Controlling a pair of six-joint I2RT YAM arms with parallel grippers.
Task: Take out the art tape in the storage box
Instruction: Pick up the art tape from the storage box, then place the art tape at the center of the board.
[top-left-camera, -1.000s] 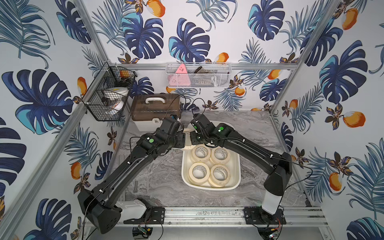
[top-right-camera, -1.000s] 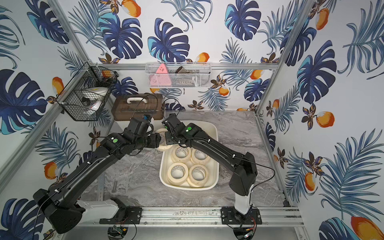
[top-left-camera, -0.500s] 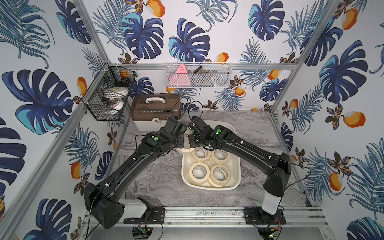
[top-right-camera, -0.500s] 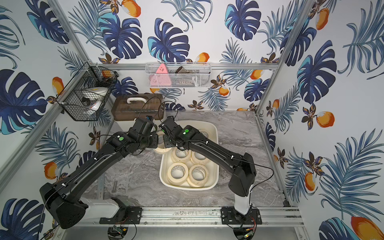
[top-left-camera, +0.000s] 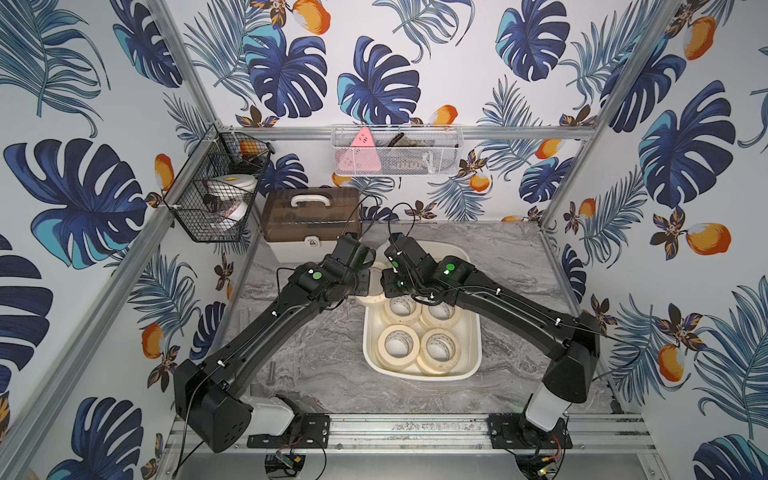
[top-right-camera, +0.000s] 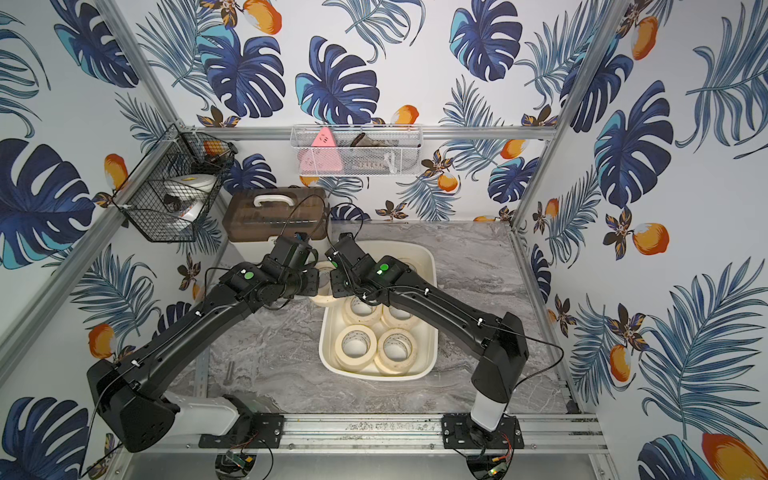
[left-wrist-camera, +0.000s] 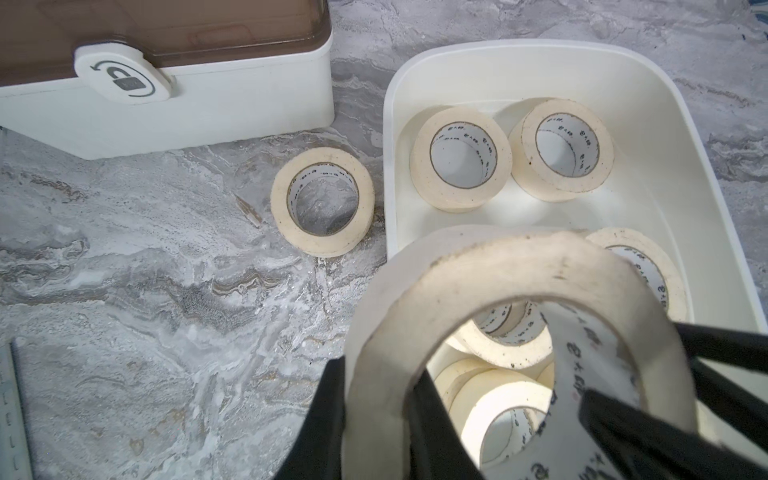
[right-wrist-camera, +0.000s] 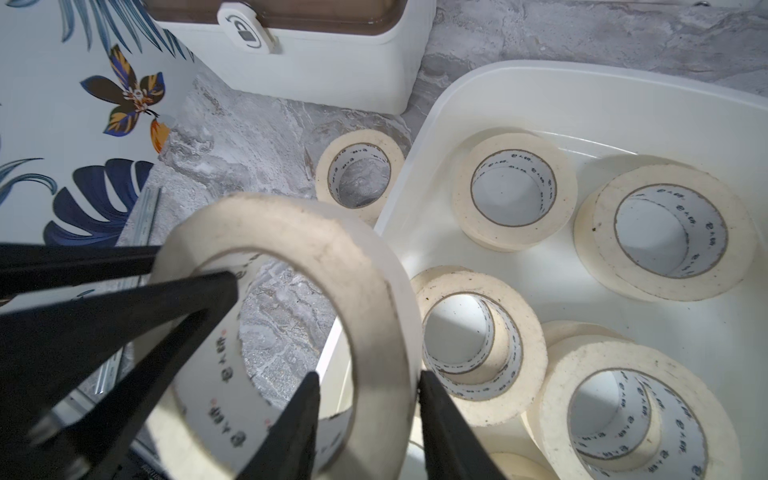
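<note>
One art tape roll (left-wrist-camera: 519, 266) (right-wrist-camera: 291, 232) hangs in the air over the left rim of the cream-white storage box (top-left-camera: 473, 332) (top-right-camera: 434, 332), between both grippers (top-left-camera: 376, 276). My left gripper (left-wrist-camera: 374, 374) is shut on the roll's wall. My right gripper (right-wrist-camera: 368, 376) straddles the opposite wall with its jaws open, and a gap shows beside the inner finger. Several more rolls (top-left-camera: 399, 343) (right-wrist-camera: 513, 189) lie in the box, some stacked. Another roll (left-wrist-camera: 322, 199) (right-wrist-camera: 359, 170) lies flat on the marble table just left of the box.
A white case with a brown lid (top-left-camera: 309, 220) (left-wrist-camera: 166, 83) stands at the back left, close to the loose roll. A black wire basket (top-left-camera: 216, 191) hangs on the left wall and a white mesh basket (top-left-camera: 397, 151) on the back wall.
My left gripper has moved in and shut on the roll that the right gripper held. The right jaws have parted from it.
</note>
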